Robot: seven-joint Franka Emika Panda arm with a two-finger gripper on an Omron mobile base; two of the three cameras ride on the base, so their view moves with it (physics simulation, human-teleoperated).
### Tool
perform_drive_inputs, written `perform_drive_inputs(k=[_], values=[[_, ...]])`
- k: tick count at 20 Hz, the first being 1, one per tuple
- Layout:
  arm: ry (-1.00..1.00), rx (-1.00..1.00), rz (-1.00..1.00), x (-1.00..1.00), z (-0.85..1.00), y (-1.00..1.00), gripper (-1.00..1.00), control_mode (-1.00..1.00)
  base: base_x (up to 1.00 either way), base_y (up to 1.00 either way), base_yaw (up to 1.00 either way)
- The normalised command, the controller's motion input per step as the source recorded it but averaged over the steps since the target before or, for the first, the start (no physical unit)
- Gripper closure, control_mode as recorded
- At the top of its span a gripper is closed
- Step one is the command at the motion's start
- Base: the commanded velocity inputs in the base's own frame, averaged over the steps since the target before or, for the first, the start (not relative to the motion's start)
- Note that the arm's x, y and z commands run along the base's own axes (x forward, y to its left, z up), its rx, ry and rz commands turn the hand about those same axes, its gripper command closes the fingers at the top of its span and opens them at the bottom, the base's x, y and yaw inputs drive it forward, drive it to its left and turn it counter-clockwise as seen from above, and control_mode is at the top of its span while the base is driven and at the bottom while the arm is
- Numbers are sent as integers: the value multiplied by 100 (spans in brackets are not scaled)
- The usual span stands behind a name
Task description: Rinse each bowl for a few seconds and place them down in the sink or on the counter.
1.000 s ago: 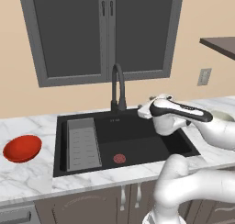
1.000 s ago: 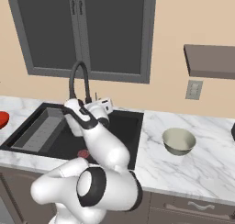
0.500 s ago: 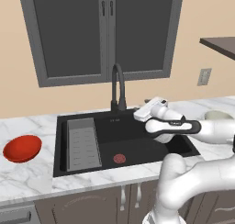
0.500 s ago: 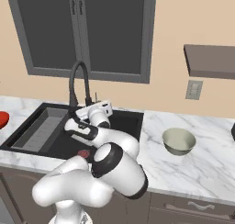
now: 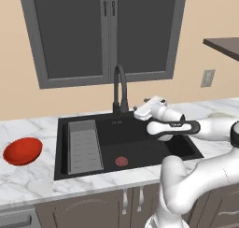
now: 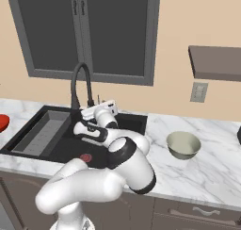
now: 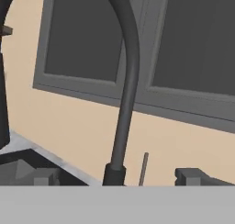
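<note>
sink (image 5: pixel 182 145) | claw (image 5: pixel 139 111) now nearer tap (image 5: pixel 119 89) | fingers apart, empty

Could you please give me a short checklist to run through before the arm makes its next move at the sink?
1. Two-finger gripper open and holding nothing: ok; its dark tips stand wide apart in the hand view.
2. Gripper aimed at the black arched tap: ok; the tap rises straight ahead in the hand view, its thin lever just to the right.
3. Shallow glossy red bowl upright on the white marble counter, left of the wide black sink: ok, untouched.
4. Deeper grey-beige bowl upright on the counter, right of the sink: ok, untouched.
5. Water running: cannot tell; no stream visible.
6. Gripper touching the tap: cannot tell.
</note>
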Motion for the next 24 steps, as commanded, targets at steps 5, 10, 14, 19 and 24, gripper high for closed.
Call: perform_drive_inputs(k=[5,10,14,19,24], values=[[0,4,5,27,0,1,-100,-100,0,0,0],[0,3,4,30,-2,1,-100,-100,0,0,0],[0,1,3,33,-8,3,-100,-100,0,0,0],[0,0,1,32,-15,3,-100,-100,0,0,0],[-1,0,1,20,-17,6,-100,-100,0,0,0]])
